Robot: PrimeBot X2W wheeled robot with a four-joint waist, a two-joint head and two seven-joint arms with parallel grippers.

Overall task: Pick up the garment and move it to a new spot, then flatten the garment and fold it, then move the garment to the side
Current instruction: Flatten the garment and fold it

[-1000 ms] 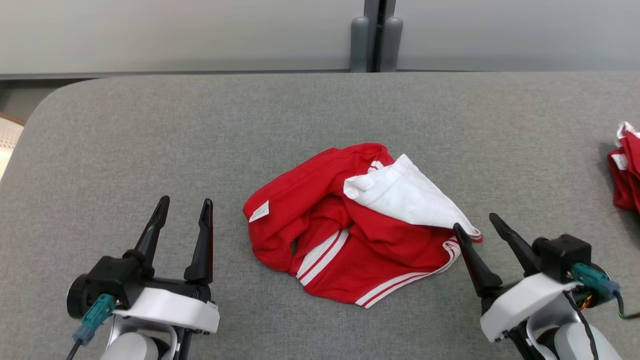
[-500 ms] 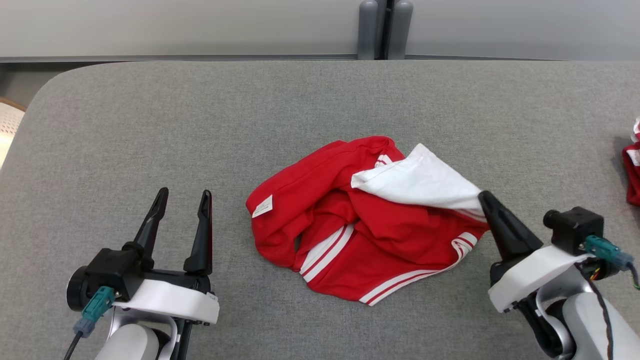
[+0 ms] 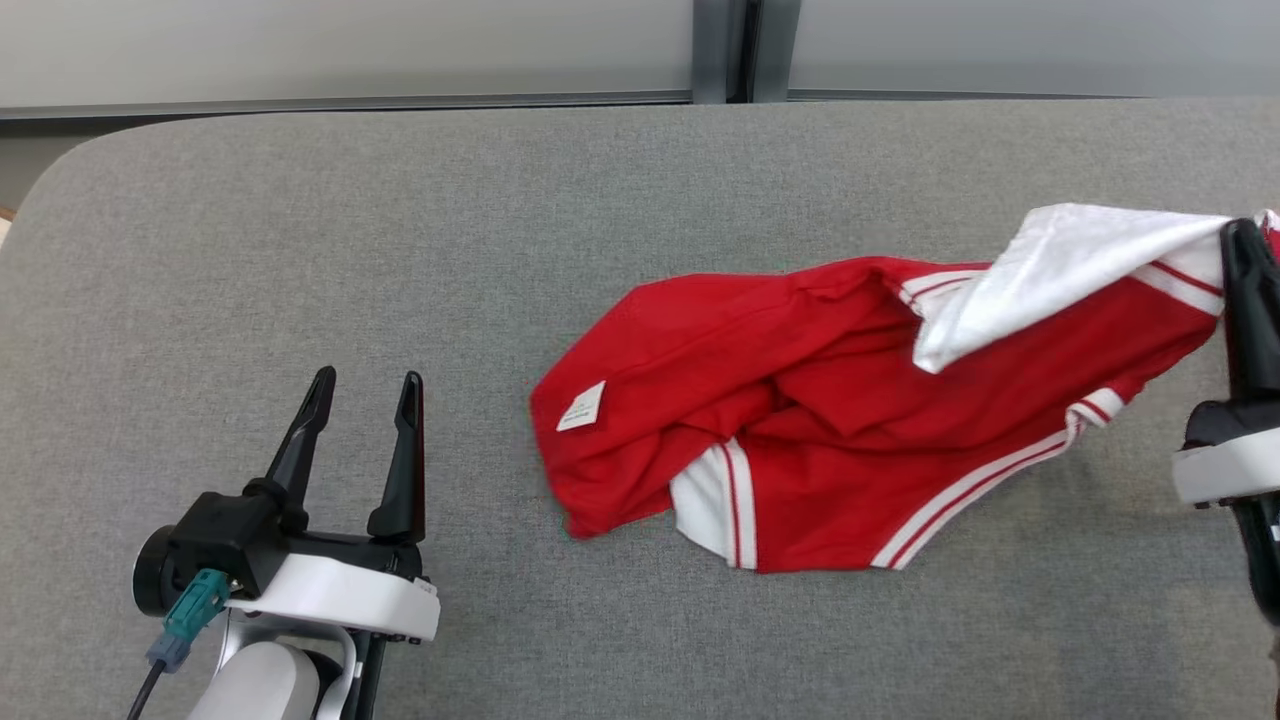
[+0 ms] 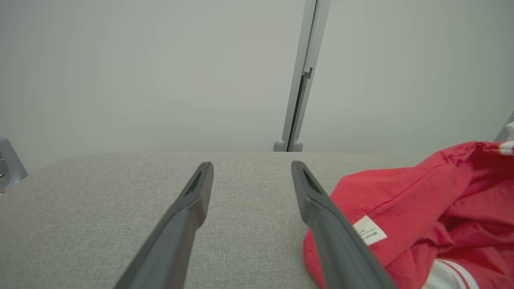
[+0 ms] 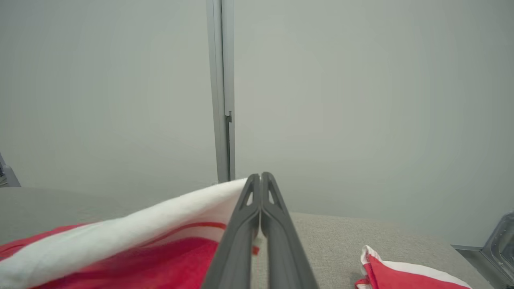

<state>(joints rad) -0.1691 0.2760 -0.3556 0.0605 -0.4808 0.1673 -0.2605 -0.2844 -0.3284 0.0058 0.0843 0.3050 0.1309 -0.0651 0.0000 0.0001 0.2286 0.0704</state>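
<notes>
Over at the right edge of the grey table (image 3: 300,250), the right gripper (image 3: 1243,235) has its fingers pinched tight on the white hem of the red garment (image 3: 800,400), that corner held up, the rest draped across the middle; left gripper (image 3: 368,378) spread wide, holding nothing, near the labelled end

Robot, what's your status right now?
Right gripper shut on red garment, one end raised. Left gripper open, clear of it. Second red cloth lies apart.
</notes>
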